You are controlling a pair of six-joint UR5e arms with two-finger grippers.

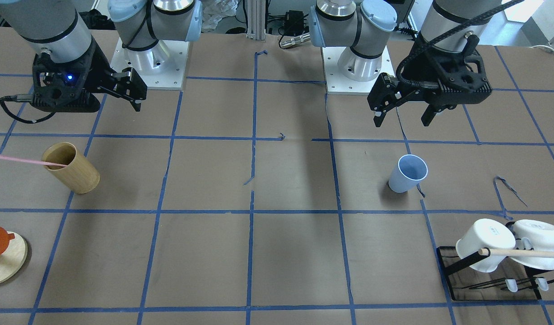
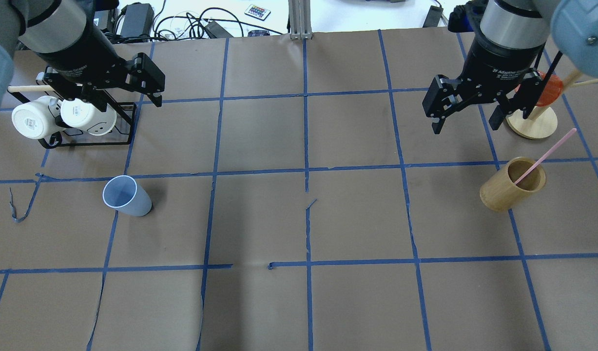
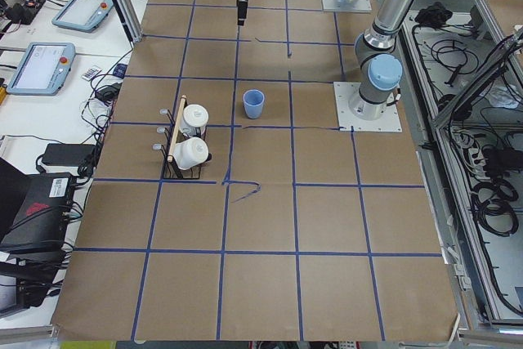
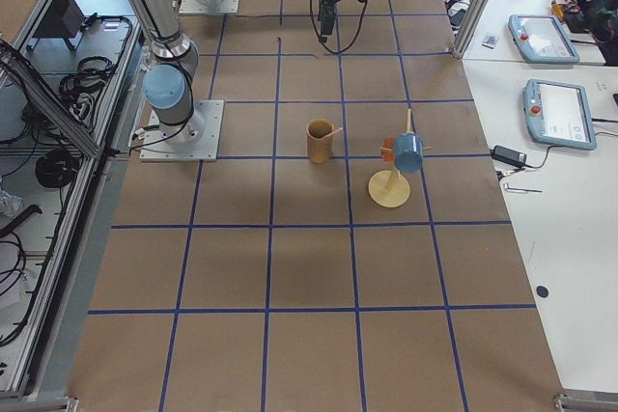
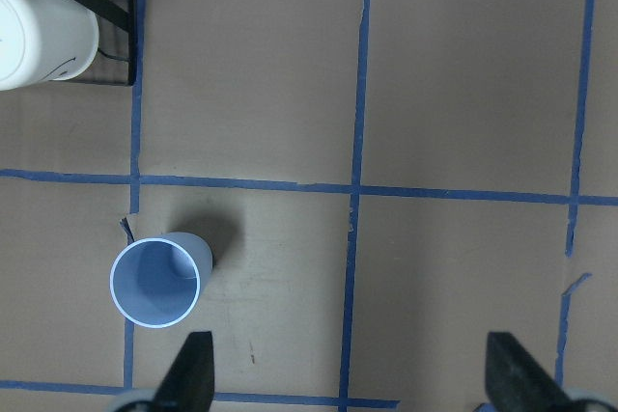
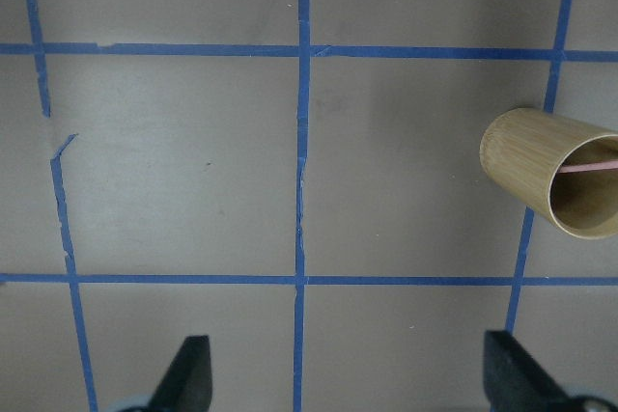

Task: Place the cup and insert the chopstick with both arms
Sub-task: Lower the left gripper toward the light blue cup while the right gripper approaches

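Observation:
The light-blue cup (image 2: 127,196) stands upright on the brown table, on my left side; it also shows in the front view (image 1: 407,174) and the left wrist view (image 5: 157,280). One pale-pink chopstick (image 2: 547,155) leans inside a tan wooden cup (image 2: 511,184) on my right side, and the front view shows it too (image 1: 28,160). My left gripper (image 2: 125,100) is open and empty, above and behind the blue cup. My right gripper (image 2: 465,126) is open and empty, above the table, left of and behind the wooden cup (image 6: 555,173).
A black rack (image 2: 84,141) with two white mugs (image 2: 35,121) and a wooden dowel stands at the far left. A round wooden stand (image 2: 531,124) with an orange item stands at the far right, just beyond the wooden cup. Blue tape lines cross the table.

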